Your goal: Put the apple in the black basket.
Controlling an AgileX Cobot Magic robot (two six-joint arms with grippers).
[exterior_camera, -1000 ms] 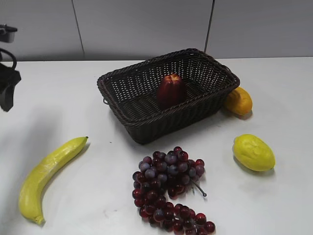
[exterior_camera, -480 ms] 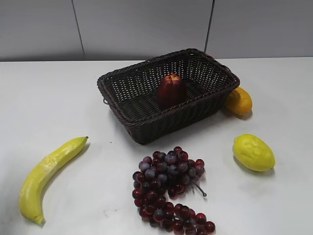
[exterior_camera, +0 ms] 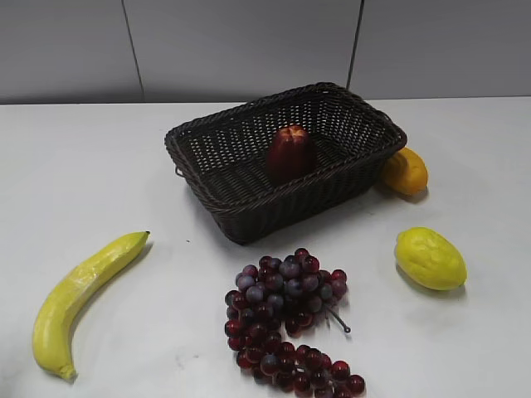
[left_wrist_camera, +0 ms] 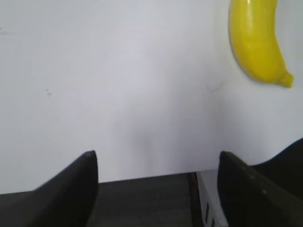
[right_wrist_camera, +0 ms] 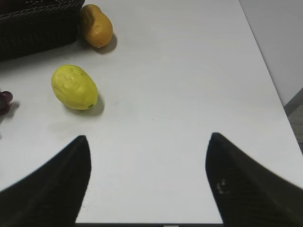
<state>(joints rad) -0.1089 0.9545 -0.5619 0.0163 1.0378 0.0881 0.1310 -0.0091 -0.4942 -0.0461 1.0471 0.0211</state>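
Note:
The dark maroon-red apple (exterior_camera: 290, 153) stands upright inside the black basket (exterior_camera: 217, 199) at the middle back of the table. No gripper shows in the exterior view. My left gripper (left_wrist_camera: 156, 158) is open and empty over bare table near the front edge, far from the basket. My right gripper (right_wrist_camera: 147, 142) is open and empty over bare table, with a corner of the basket (right_wrist_camera: 38, 26) at the upper left of its view.
A banana (exterior_camera: 79, 300) lies at the front left, also in the left wrist view (left_wrist_camera: 258, 40). Dark grapes (exterior_camera: 286, 319) lie in front of the basket. A yellow lemon (exterior_camera: 430, 258) (right_wrist_camera: 74, 87) and an orange fruit (exterior_camera: 405, 171) (right_wrist_camera: 96, 25) lie to the right.
The left arm, seen at the left edge one second ago, has gone out of the exterior view. The apple and basket have not moved.

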